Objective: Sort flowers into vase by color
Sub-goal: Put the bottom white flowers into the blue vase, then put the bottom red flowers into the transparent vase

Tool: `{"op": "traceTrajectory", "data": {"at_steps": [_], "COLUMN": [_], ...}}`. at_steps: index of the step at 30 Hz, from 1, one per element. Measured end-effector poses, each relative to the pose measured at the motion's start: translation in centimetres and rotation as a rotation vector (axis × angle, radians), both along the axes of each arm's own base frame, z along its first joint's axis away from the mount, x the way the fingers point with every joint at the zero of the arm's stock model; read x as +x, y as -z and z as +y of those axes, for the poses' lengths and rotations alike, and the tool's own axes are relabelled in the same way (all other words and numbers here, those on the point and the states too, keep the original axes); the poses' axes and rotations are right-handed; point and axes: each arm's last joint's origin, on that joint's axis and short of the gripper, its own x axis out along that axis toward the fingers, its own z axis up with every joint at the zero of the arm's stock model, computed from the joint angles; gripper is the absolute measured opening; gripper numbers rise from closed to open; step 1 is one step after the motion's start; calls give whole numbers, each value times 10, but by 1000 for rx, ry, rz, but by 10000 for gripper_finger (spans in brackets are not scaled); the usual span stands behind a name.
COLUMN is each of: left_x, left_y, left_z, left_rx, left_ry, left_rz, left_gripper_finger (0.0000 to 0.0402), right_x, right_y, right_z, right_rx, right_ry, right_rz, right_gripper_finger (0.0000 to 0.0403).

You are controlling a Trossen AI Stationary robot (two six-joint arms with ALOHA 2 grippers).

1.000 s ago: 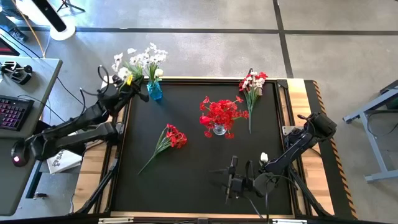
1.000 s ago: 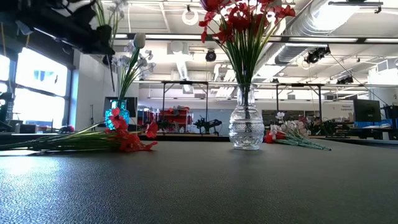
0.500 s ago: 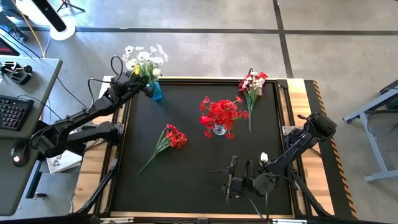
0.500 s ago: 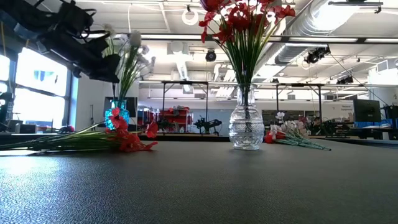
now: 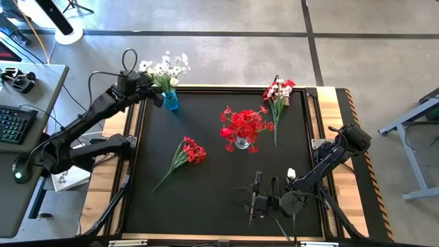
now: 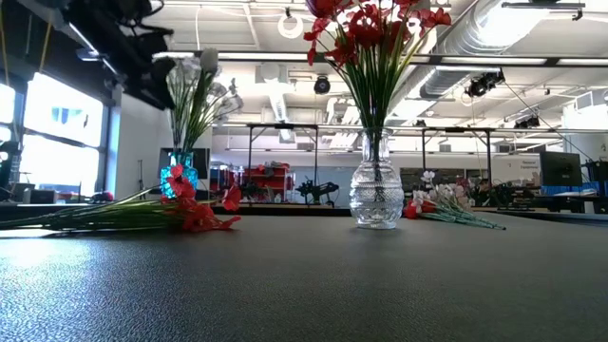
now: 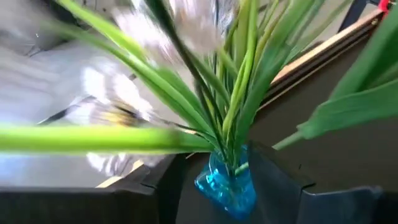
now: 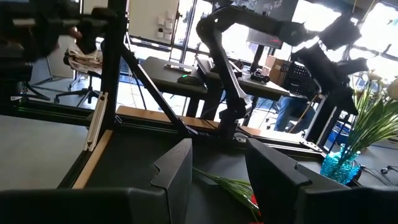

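Note:
A small blue vase (image 5: pixel 170 101) at the table's far left corner holds the white flowers (image 5: pixel 166 66), stems down in its neck. My left gripper (image 5: pixel 153 94) hovers just left of the stems, open; in the left wrist view the blue vase (image 7: pixel 227 186) shows beyond the gap of my left gripper (image 7: pixel 221 152). A clear vase (image 5: pixel 241 143) mid-table holds red flowers (image 5: pixel 241 125). One red sprig (image 5: pixel 185 154) lies flat on the mat. A mixed red-and-white bunch (image 5: pixel 278 96) lies at the far right. My right gripper (image 5: pixel 257 195) waits near the front edge, open.
The black mat (image 5: pixel 206 199) has a raised wooden border (image 5: pixel 336 123). A desk with a keyboard (image 5: pixel 14 123) stands beyond the table's left side. In the low view the clear vase (image 6: pixel 376 195), the red sprig (image 6: pixel 180 211) and the mixed bunch (image 6: pixel 446 211) line the far half.
My left gripper has gone toward the blue vase and down, then drawn back up and toward the table's left edge. The white flowers, which leaned out to the left a second ago, have swung over and now stand upright in the blue vase.

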Motion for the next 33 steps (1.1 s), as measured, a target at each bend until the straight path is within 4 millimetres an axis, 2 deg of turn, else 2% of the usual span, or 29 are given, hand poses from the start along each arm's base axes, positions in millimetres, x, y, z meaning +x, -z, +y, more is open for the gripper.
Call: {"op": "traceTrajectory", "data": {"at_steps": [6, 11, 17, 21, 25, 29, 33], "left_x": [-8, -11, -6, -6, -3, 6, 23], "left_y": [-38, -64, -74, -70, -60, -44, -22], "left_z": [-15, -33, -67, -89, -105, -119, -134], "left_rx": [-71, -156, -252, -283, -300, -336, -376], "left_ry": [12, 15, 281, 405, 506, 618, 734], "left_rz": [42, -28, -161, -209, -280, -361, -403], "left_gripper_finger": [169, 170, 170, 170, 170, 170, 170], "right_x": [0, -1, -22, -47, -68, -78, -81], "right_y": [0, 0, 3, -2, -5, 3, 15], "right_z": [0, 0, 14, 28, 38, 39, 29], "right_rx": [0, 12, 86, 192, 319, 446, 664], "right_ry": [0, 37, 191, 221, 174, 95, 52], "right_rz": [0, -1, 10, -14, -16, 59, 229], "right_gripper_finger": [145, 145, 145, 145, 145, 145, 145]}}
